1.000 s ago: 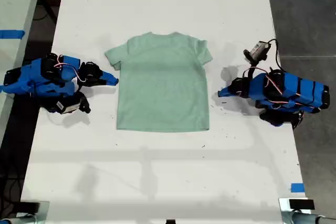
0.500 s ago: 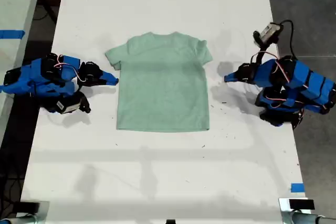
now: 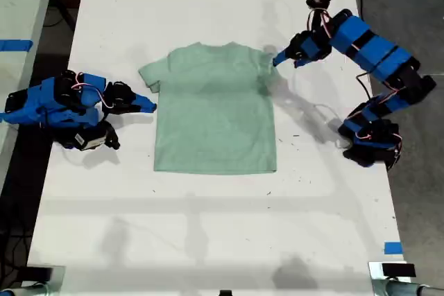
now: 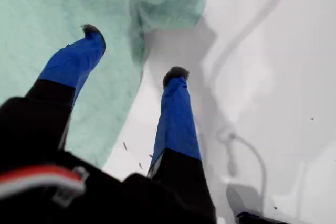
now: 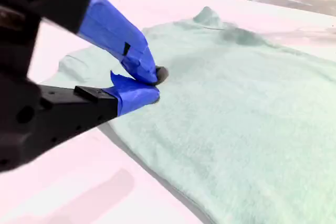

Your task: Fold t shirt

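The pale mint-green t shirt lies flat on the white table, neck toward the far edge. My first gripper hangs open just above the sleeve on the exterior view's right. In the first wrist view one of its fingertips is over the t shirt and the other over bare table, so my first gripper straddles the cloth's edge. My second gripper rests low on the table at the exterior view's left, shut and holding nothing. Seen from its own camera, my second gripper has its tips close to the hem of the t shirt.
The first arm's base stands near the table's edge on the exterior view's right. A blue tape mark sits at that view's lower right. Another table with blue tape borders the exterior view's left.
My first arm has lifted off the table and swung toward the far side, bringing its gripper over the shirt's sleeve. My second arm has not moved.
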Action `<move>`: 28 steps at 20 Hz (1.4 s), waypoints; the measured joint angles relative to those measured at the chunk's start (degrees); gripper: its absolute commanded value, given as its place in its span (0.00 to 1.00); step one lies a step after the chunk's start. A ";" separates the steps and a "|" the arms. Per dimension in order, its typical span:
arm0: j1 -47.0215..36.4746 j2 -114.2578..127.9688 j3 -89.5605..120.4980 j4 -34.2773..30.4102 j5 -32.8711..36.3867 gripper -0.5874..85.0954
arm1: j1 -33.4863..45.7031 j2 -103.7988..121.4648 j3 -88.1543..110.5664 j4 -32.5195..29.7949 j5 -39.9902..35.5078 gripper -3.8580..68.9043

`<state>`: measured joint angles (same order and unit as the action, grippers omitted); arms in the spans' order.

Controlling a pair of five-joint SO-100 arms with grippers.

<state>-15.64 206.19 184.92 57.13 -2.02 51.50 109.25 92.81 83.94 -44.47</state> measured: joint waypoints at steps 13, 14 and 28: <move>-0.18 0.00 0.00 -0.26 0.00 0.01 | 4.04 -38.32 -18.54 -7.38 -3.43 0.32; -0.18 0.00 0.00 -0.26 0.00 0.01 | 4.04 -38.85 -19.34 -7.38 -3.43 0.15; -0.18 0.00 0.00 -0.26 0.00 0.01 | 2.55 -33.40 -29.53 1.93 -3.16 0.07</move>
<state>-15.82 206.19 184.92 56.87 -2.02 54.05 75.85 63.28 85.87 -47.64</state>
